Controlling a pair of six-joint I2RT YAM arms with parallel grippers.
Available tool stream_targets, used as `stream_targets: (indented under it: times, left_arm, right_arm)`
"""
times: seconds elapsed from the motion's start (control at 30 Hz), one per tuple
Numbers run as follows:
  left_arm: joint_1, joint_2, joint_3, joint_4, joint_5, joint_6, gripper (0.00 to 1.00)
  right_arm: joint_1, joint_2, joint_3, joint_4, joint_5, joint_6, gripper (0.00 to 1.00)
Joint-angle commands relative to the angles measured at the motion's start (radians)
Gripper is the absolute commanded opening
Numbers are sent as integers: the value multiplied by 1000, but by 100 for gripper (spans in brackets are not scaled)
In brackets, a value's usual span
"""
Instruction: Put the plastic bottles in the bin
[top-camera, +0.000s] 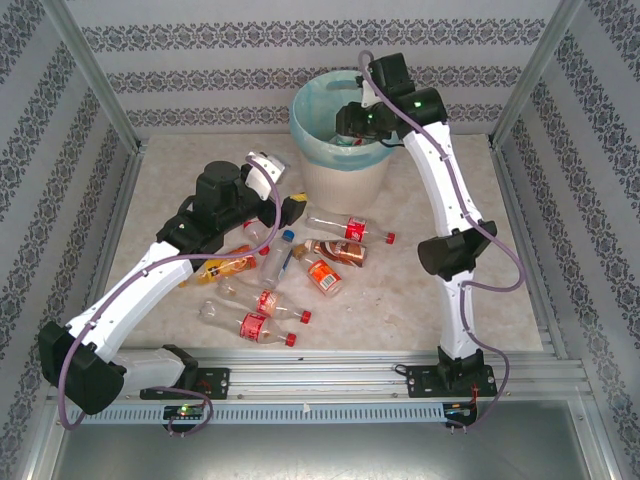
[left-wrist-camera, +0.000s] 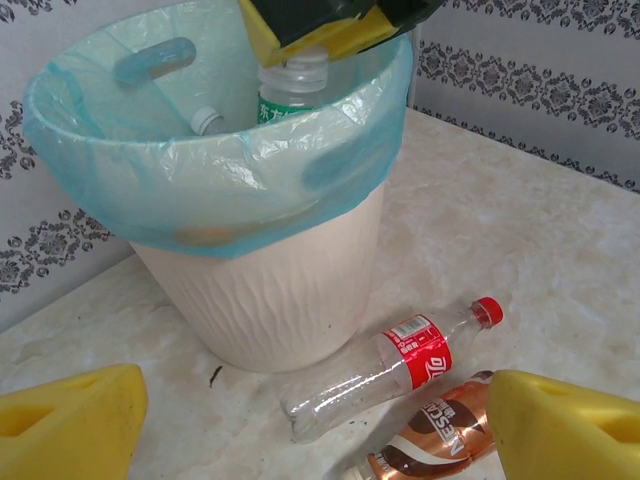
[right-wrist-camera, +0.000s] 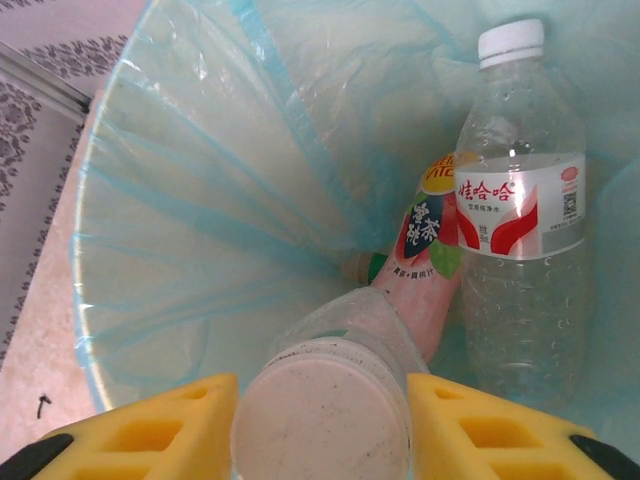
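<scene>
The bin (top-camera: 338, 175), a cream bucket with a turquoise liner, stands at the back of the table. My right gripper (top-camera: 352, 130) hangs inside its mouth. In the right wrist view its jaws (right-wrist-camera: 322, 425) are closed on a white-capped bottle (right-wrist-camera: 325, 405) held between them. A clear water bottle (right-wrist-camera: 520, 230) and a pink tea bottle (right-wrist-camera: 430, 250) lie in the liner. My left gripper (top-camera: 294, 207) is open and empty, facing the bin (left-wrist-camera: 270, 290). Ahead of it lie a red-label bottle (left-wrist-camera: 400, 365) and a brown Nescafe bottle (left-wrist-camera: 435, 435).
Several more bottles (top-camera: 265, 290) lie scattered on the marble tabletop in front of the bin, under and beside my left arm. Patterned walls and metal posts (top-camera: 100, 80) close in the back and sides. A rail (top-camera: 330, 375) runs along the near edge.
</scene>
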Motion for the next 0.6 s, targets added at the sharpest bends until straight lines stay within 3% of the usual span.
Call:
stream_targets:
  times: [0.0,0.43,0.57]
  left_arm:
    - [4,-13,-13,43,-6,4,89]
    - [4,-7,-14,45,-3,0,89]
    - [4,-8,-14,42,-4,0,89]
  right_arm:
    - [16,55,13,8,36,-36,45]
    - [32,168,28,47,38,-87,48]
    - [30,181,52,40,15,-94,58]
